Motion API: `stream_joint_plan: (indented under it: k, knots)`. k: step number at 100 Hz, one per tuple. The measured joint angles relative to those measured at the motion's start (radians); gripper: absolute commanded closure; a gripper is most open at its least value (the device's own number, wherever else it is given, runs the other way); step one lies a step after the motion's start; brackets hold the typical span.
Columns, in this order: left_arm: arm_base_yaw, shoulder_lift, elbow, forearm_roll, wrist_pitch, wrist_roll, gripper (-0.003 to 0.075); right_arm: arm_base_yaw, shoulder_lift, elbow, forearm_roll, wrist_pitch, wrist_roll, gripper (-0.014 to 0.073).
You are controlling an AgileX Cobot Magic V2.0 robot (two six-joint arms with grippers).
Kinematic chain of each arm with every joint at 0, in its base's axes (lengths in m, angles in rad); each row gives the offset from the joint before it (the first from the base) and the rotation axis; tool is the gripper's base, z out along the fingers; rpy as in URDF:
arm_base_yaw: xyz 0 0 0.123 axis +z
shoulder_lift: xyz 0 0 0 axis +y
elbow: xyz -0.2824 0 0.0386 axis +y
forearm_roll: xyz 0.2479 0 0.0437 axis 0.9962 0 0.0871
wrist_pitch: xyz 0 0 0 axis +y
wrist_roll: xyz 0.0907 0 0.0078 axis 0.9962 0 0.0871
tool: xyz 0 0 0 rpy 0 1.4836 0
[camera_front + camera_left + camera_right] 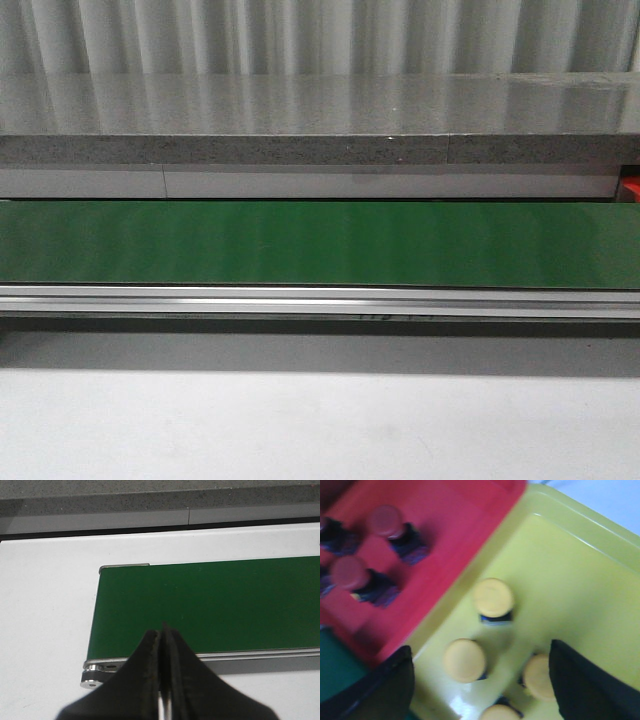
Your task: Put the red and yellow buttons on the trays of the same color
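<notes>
In the right wrist view my right gripper (479, 652) is open and empty above the yellow tray (580, 565), which holds several yellow buttons, one (493, 599) just beyond the fingers and one (464, 660) between them. The red tray (450, 510) lies beside it with several red buttons (350, 573). In the left wrist view my left gripper (163, 630) is shut and empty over the near edge of the green conveyor belt (215, 605). In the front view the belt (320, 245) carries no buttons and neither gripper shows.
A sliver of the red tray (632, 187) shows at the right edge of the front view. A grey stone ledge (320, 120) runs behind the belt. A metal rail (320, 298) edges the belt's near side, with white table (320, 420) in front.
</notes>
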Motion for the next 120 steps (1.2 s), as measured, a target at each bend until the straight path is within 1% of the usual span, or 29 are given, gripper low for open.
stream_joint_plan:
  k: [9, 28, 45, 52, 56, 59, 64, 66, 78, 85, 89, 101, 120]
  knots:
    - [0.0, 0.0, 0.0, 0.0, 0.0, 0.0, 0.0741, 0.112, -0.067, 0.0, 0.0, -0.019, -0.041, 0.0031]
    - [0.0, 0.0, 0.0, 0.0, 0.0, 0.0, 0.0741, 0.383, -0.22, 0.008, 0.0, -0.061, -0.132, 0.0031]
    - [0.0, 0.0, 0.0, 0.0, 0.0, 0.0, 0.0741, 0.559, -0.363, 0.084, 0.002, -0.106, -0.213, 0.0039]
    - [0.0, 0.0, 0.0, 0.0, 0.0, 0.0, 0.0741, 0.61, -0.424, 0.132, 0.002, -0.128, -0.241, 0.0082]
    - [0.0, 0.0, 0.0, 0.0, 0.0, 0.0, 0.0741, 0.635, -0.456, 0.158, 0.002, -0.139, -0.249, 0.0129]
    - [0.0, 0.0, 0.0, 0.0, 0.0, 0.0, 0.0741, 0.649, -0.489, 0.185, 0.002, -0.145, -0.251, 0.0169]
    - [0.0, 0.0, 0.0, 0.0, 0.0, 0.0, 0.0741, 0.667, -0.533, 0.222, 0.002, -0.152, -0.255, 0.0267]
    - [0.0, 0.0, 0.0, 0.0, 0.0, 0.0, 0.0741, 0.673, -0.551, 0.238, 0.002, -0.152, -0.257, 0.0293]
    - [0.0, 0.0, 0.0, 0.0, 0.0, 0.0, 0.0741, 0.687, -0.648, 0.315, 0.002, -0.154, -0.26, 0.055]
    - [0.0, 0.0, 0.0, 0.0, 0.0, 0.0, 0.0741, 0.687, -0.694, 0.34, 0.002, -0.154, -0.26, 0.0669]
    - [0.0, 0.0, 0.0, 0.0, 0.0, 0.0, 0.0741, 0.687, -0.719, 0.344, 0.002, -0.152, -0.262, 0.0658]
    - [0.0, 0.0, 0.0, 0.0, 0.0, 0.0, 0.0741, 0.687, -0.762, 0.349, 0.002, -0.152, -0.262, 0.0662]
    - [0.0, 0.0, 0.0, 0.0, 0.0, 0.0, 0.0741, 0.687, -0.766, 0.35, 0.002, -0.152, -0.262, 0.0662]
